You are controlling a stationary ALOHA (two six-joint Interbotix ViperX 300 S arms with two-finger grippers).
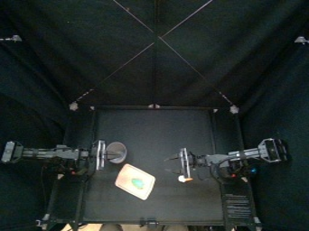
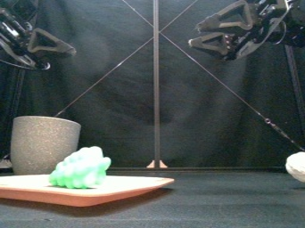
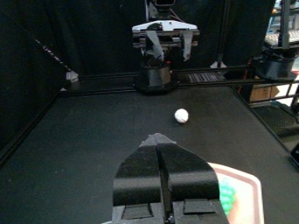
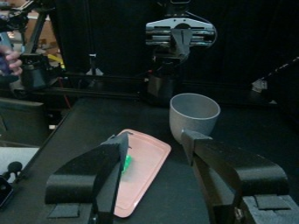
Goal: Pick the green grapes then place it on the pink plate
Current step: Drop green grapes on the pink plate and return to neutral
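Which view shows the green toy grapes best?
The front view: the green toy grapes sit near and large on the flat pink tray. The top view shows a small green patch; the wrist views, a part behind jaws.

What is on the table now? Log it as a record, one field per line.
grapes: green, lying on the tray
tray: pink, flat, front left of the table
cup: grey, upright, behind the tray
white toy: small, round, on the table right of the tray
left pincer: shut, empty, raised
right pincer: open, empty, raised
task: grapes already on tray
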